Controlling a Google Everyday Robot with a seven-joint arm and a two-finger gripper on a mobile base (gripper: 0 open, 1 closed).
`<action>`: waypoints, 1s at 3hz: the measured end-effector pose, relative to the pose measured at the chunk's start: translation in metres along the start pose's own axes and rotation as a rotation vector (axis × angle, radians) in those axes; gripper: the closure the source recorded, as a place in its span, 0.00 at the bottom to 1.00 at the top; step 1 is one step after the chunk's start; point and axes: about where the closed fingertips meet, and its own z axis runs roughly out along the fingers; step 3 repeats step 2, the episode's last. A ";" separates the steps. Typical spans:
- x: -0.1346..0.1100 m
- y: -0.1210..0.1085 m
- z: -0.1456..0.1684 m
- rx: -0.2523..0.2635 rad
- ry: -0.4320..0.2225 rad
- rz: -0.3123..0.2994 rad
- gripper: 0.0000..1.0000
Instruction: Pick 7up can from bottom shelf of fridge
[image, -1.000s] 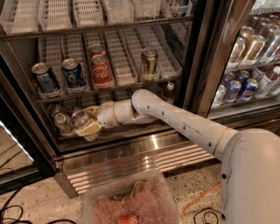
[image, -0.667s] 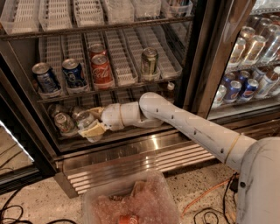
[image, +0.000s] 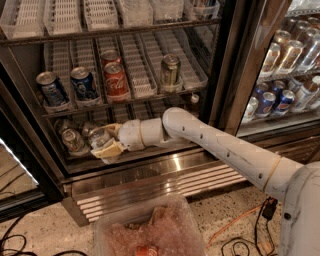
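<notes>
7up can (image: 99, 135) lies tilted on the bottom shelf (image: 150, 155) of the fridge (image: 227, 60), toward 8 o'clock in the view, with a like can (image: 73, 140) at its 9 o'clock. My gripper (image: 101, 141) reaches in from 3 o'clock and is clamped on it, under the red Coca-Cola can (image: 116, 80) at 12 o'clock.

We count one hand (image: 107, 149), low on the bottom shelf (image: 135, 156) of the fridge (image: 227, 60), among the 7up cans (image: 73, 140). Two of these show plainly; dimmer ones lie behind, and we cannot number them. The shelf above carries two blue cans (image: 51, 90), two red cans (image: 116, 81) and one amber can (image: 171, 71). One bin (image: 105, 223) sits below.
</notes>
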 end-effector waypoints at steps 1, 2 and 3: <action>0.003 0.004 -0.004 0.018 -0.008 0.007 1.00; 0.003 0.004 -0.004 0.018 -0.008 0.007 1.00; 0.003 0.004 -0.004 0.018 -0.008 0.007 1.00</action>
